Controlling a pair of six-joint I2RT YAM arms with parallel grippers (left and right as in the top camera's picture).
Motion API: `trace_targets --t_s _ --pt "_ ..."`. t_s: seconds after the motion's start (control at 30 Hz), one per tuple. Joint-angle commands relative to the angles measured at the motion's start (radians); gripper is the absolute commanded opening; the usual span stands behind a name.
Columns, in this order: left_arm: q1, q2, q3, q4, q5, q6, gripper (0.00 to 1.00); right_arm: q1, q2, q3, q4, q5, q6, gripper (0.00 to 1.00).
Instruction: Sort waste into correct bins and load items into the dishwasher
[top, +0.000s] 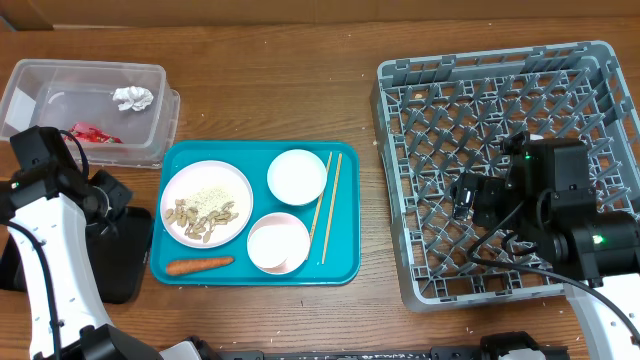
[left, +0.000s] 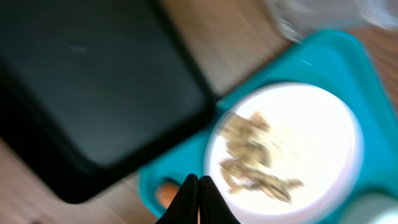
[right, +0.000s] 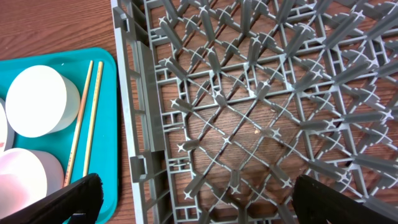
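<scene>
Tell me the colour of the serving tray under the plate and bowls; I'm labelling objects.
The serving tray is teal, clearest in the overhead view.

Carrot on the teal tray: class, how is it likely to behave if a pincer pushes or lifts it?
The carrot lies on its side on the flat tray; being round and tapered, it would probably roll in a curve if nudged. It looks straight and solid, so likely stiff when lifted. It is small, so probably light.

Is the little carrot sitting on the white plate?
No, the carrot lies on the teal tray, beside the plate.
</scene>
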Motion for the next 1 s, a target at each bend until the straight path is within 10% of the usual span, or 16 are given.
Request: trace_targets --t_s 0.0,0.33,0.97 --pt "0.005 0.019 -0.064 0.046 -0.200 -0.074 0.04 -0.002 -0.004 0.028 0.002 -0.005 0.004 1.00" --pt "0.009 0.179 -0.156 0.212 -0.190 -0.237 0.04 -0.002 -0.004 0.028 -0.014 -0.005 0.003 1.00" --pt "0.014 0.372 -0.156 0.610 -0.024 -0.127 0.04 -0.002 -0.004 0.028 -0.012 -0.005 0.004 1.00"
